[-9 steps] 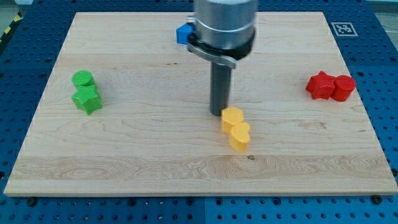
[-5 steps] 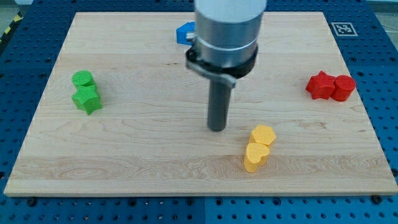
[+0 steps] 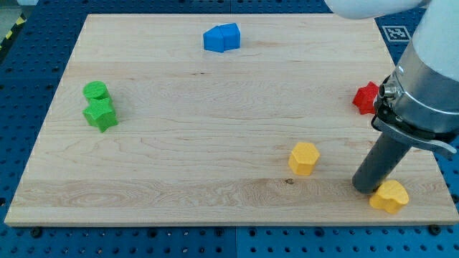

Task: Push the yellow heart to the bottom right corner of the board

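Observation:
The yellow heart [image 3: 389,196] lies near the bottom right corner of the wooden board [image 3: 179,179]. My tip [image 3: 368,189] rests on the board just left of it, touching or nearly touching its upper left side. A yellow hexagon block [image 3: 303,158] sits apart to the left of my tip, in the lower middle-right of the board.
A red star block [image 3: 366,98] shows at the right edge, partly hidden behind my arm. Two blue blocks [image 3: 221,37] sit together at the top centre. A green cylinder [image 3: 95,91] and a green star [image 3: 100,114] sit together at the left.
The yellow heart has been separated from the yellow hexagon and pushed right and down to near the bottom right corner. My tip moved right with it. The arm now hides one red block.

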